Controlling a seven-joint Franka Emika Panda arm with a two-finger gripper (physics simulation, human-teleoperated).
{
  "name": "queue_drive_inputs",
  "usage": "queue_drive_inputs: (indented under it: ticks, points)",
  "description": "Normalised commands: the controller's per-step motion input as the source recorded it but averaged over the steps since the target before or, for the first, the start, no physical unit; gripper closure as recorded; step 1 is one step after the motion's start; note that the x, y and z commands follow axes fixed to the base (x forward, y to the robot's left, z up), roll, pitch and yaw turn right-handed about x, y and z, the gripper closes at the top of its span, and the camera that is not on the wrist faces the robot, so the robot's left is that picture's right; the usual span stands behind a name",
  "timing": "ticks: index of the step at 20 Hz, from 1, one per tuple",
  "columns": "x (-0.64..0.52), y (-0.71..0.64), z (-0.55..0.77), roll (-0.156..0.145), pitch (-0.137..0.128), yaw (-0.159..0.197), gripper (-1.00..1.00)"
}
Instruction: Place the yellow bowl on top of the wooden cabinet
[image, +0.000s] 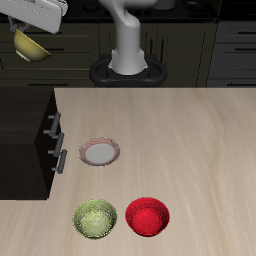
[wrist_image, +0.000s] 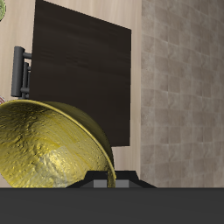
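High above the back of the wooden cabinet (image: 25, 130), the yellow bowl (image: 31, 46) hangs in the air, tilted on its side and gripped at its rim by the pincer (image: 22, 32), whose dark fingers are closed on the bowl's edge. From the wrist view the bowl (wrist_image: 52, 144) is round and glossy, golden-yellow with a mottled, hammered-looking skin that catches the light, and its thin rim runs up into the dark body of the pincer (wrist_image: 109, 182). Below it the cabinet (wrist_image: 83, 74) shows a flat, nearly black top with a faint wood grain, and a silver bar handle (wrist_image: 19, 72) sticks out from its front face. Beyond the cabinet's far edge lies a grey tiled floor (wrist_image: 179, 87).

From the exterior view, the cabinet is a boxy block at the edge of the light wood-grained bench (image: 180, 150), its drawer fronts carrying short silver handles (image: 58, 160). Just beside those handles a small flat plate (image: 100, 152) rests on the bench, white in the middle with a reddish rim. Nearer the front edge sit two more bowls close together: a dull yellow-green bowl (image: 95, 220) with a speckled surface, and a glossy red bowl (image: 148, 216). The robot's pale base (image: 130, 55) stands on a dark round foot at the back.
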Motion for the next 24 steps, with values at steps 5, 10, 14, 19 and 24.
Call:
queue_drive_inputs:
  ticks: [5,10,14,19,24]
  points:
    - [0.41,-0.16,0.07,-0.026,0.006,0.005,1.00]
    - [0.28,-0.06,0.07,-0.014,0.002,-0.004,1.00]
    - [0.34,0.04,0.06,0.028,0.008,-0.032,1.00]
    - [0.33,0.14,0.01,0.094,0.031,-0.051,1.00]
    - [0.19,0.20,-0.04,0.076,0.019,-0.017,1.00]
